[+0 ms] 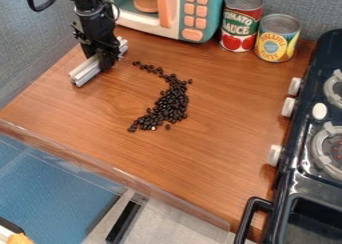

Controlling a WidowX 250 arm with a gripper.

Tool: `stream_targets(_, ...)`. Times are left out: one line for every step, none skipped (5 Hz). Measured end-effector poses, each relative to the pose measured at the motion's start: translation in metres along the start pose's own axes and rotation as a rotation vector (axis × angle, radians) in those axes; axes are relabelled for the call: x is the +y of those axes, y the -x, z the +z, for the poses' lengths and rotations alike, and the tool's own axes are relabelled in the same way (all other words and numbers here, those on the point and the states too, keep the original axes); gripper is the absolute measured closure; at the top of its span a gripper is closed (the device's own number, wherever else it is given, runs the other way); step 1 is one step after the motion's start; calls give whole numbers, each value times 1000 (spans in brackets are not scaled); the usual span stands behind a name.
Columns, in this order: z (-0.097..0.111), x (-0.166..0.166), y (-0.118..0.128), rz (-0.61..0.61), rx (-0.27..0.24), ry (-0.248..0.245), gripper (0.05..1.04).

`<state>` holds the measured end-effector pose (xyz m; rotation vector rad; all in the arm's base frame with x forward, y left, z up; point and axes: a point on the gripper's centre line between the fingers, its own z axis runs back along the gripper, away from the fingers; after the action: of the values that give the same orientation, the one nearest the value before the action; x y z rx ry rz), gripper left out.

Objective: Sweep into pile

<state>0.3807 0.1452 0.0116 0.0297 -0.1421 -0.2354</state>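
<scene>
Sweeping appears partly complete: beans (pixel 171 103) lie in a curved band on the bench (pixel 224 108), dense mid-length, thin ends and strays remaining to be gathered, with jaws closed on the bar (pixel 85 73), apart from them.

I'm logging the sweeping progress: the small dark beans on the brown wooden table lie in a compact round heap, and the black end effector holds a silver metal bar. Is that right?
Not the heap: the camera view shows the small dark beans on the brown wooden table in a long, curved band. The black end effector does hold a silver metal bar.
</scene>
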Motion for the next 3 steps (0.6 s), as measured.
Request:
stream_targets(-1,-13,-2,-47,-16,-7,675)
stream_targets(-1,-19,0,-54,-13,2,675)
stream_targets(-1,-28,-2,-64,-9,24,675)
